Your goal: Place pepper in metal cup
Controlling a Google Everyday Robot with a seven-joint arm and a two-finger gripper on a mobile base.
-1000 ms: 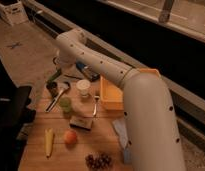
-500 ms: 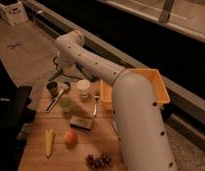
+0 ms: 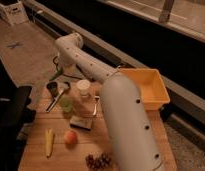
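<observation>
The pepper (image 3: pixel 55 75), slender and dark green, hangs tilted in the air just above and behind the metal cup (image 3: pixel 52 89). The cup is dark grey and stands at the back left corner of the wooden table (image 3: pixel 41 161). My gripper (image 3: pixel 59 71) is dark and sits below the white arm's bend, right over that cup. It holds the pepper's upper end. The pepper's lower tip is close to the cup's rim but outside it.
A white cup (image 3: pixel 83 88) and a translucent green cup (image 3: pixel 66 104) stand near the metal cup, with a utensil (image 3: pixel 55 101) between them. A yellow item (image 3: pixel 48 142), an orange fruit (image 3: pixel 70 136), a dark block (image 3: pixel 81 122) and grapes (image 3: pixel 97 161) lie nearer. A yellow bin (image 3: pixel 144 87) is at the right.
The big arm link has swung left in view, uncovering the yellow bin. The gripper with the pepper has stayed almost in place over the metal cup.
</observation>
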